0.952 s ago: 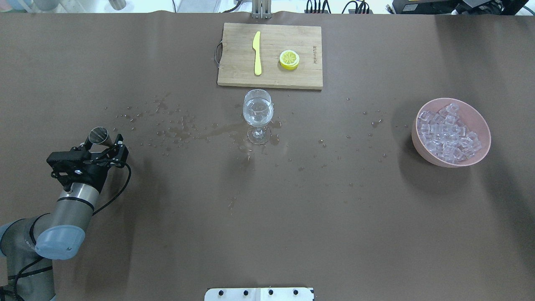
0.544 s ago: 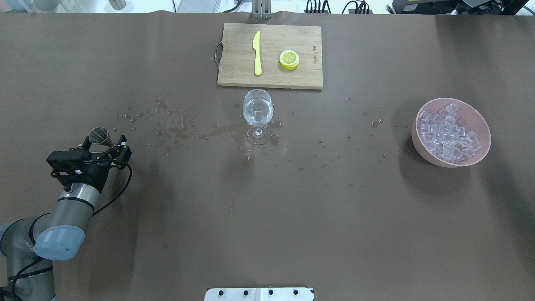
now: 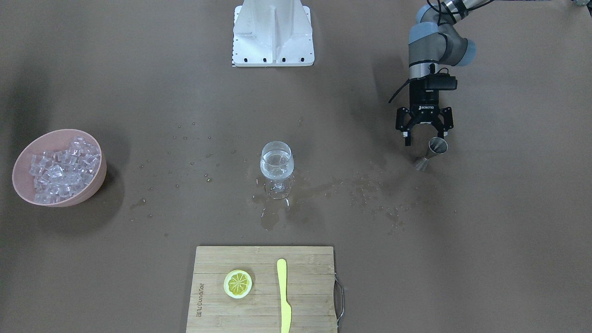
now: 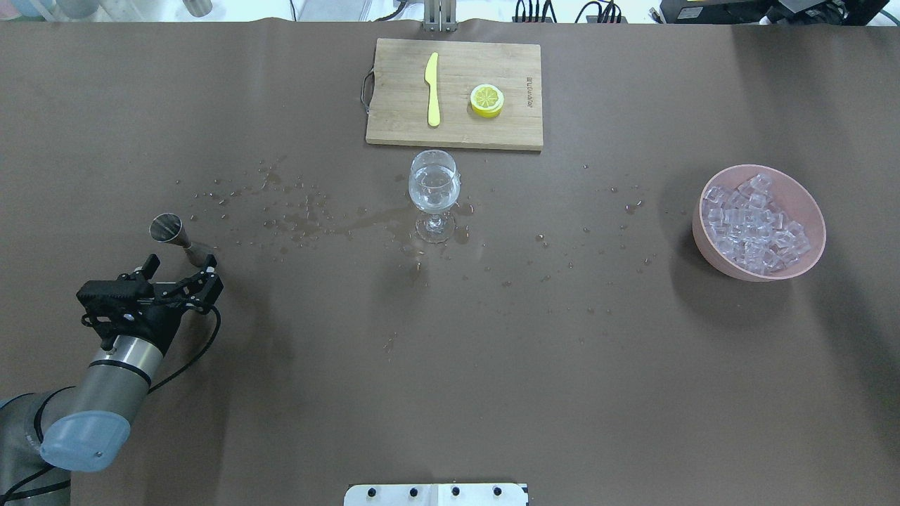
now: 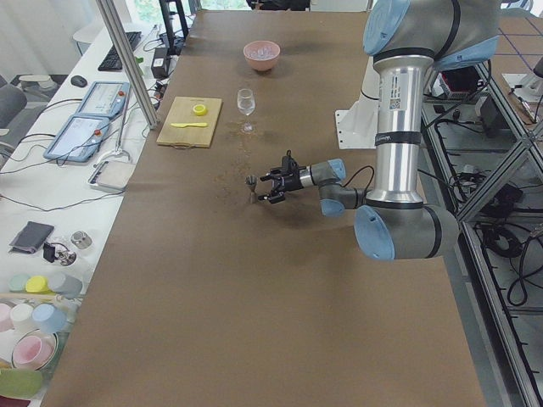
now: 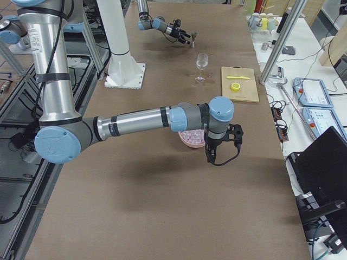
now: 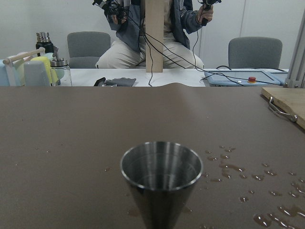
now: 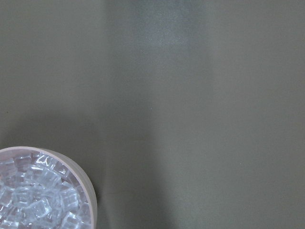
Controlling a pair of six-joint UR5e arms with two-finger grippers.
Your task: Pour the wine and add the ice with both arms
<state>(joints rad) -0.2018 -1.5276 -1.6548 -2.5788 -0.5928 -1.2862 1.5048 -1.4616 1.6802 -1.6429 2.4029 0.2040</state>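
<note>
My black 2-finger left gripper point(image 4: 180, 262) is spread wide and empty, just short of the upright steel cone jigger point(image 4: 177, 236); I'd back straight off so neither finger clips it; the clear wine point(image 4: 432, 192) sits mid-table in the stemmed glass point(image 4: 434, 211), axis vertical, mouth up; glassy ice cubes point(image 4: 754, 223) fill the pink bowl point(image 4: 697, 226); the right gripper point(image 6: 211, 156) is open.

The left gripper point(image 5: 267, 185) is just beside the upright metal jigger point(image 5: 251, 181).
</note>
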